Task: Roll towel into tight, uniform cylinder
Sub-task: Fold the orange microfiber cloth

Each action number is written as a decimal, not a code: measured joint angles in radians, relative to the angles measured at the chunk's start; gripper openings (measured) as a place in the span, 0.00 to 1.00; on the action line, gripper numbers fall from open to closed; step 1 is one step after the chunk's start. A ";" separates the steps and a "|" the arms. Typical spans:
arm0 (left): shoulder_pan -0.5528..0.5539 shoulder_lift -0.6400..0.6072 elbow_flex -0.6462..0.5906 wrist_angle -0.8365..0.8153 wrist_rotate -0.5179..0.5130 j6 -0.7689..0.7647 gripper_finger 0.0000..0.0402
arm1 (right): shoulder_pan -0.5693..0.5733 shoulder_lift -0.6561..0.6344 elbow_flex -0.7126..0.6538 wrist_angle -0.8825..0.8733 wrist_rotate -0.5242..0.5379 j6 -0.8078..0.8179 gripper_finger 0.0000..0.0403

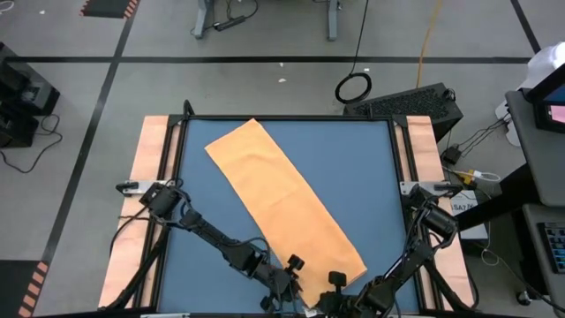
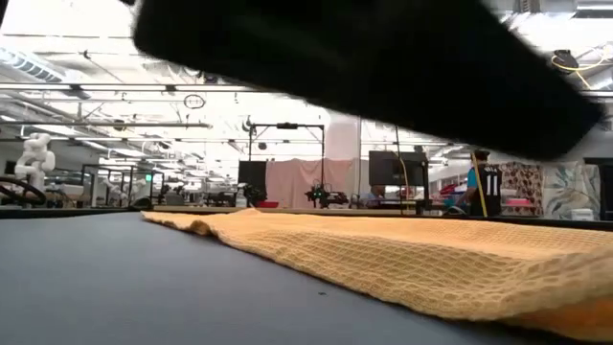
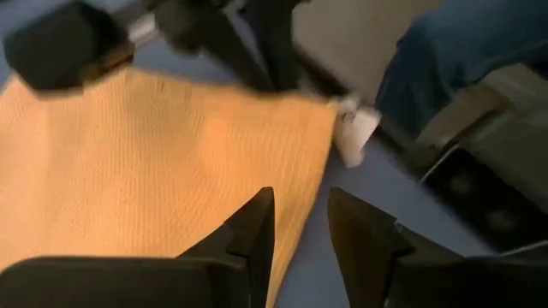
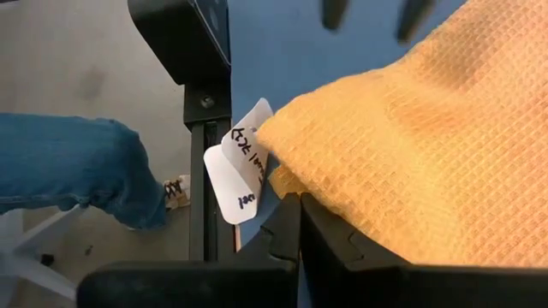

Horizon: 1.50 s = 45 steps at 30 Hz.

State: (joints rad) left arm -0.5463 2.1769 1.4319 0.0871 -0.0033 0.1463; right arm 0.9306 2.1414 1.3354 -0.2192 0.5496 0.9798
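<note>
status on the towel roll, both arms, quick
Left gripper jaws parted at the towel's near end. Right gripper jaws shut at the white tag corner. Towel flat, unrolled, diagonal on the table. Nothing blocking.

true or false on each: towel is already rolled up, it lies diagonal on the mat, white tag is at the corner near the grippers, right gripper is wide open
1. The towel is already rolled up. False: it lies spread out flat.
2. It lies diagonally across the blue mat. True.
3. The white tag sits at the towel corner near the grippers. True.
4. The right gripper is wide open. False: its jaws are shut at the towel's edge.
5. The left gripper has a gap between its jaws. True.
</note>
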 joint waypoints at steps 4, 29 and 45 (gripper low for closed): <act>-0.007 -0.004 0.000 0.042 0.003 0.026 0.29 | 0.000 0.000 0.000 -0.001 -0.002 0.003 0.00; 0.066 0.151 -0.001 0.288 -0.006 0.019 0.20 | -0.002 0.000 0.000 0.010 -0.006 -0.024 0.00; 0.079 0.154 0.000 0.328 0.116 0.016 0.20 | 0.004 -0.012 0.000 0.014 -0.008 -0.023 0.00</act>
State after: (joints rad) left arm -0.4671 2.3310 1.4315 0.4151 0.1131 0.1627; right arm 0.9342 2.1297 1.3354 -0.2047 0.5416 0.9568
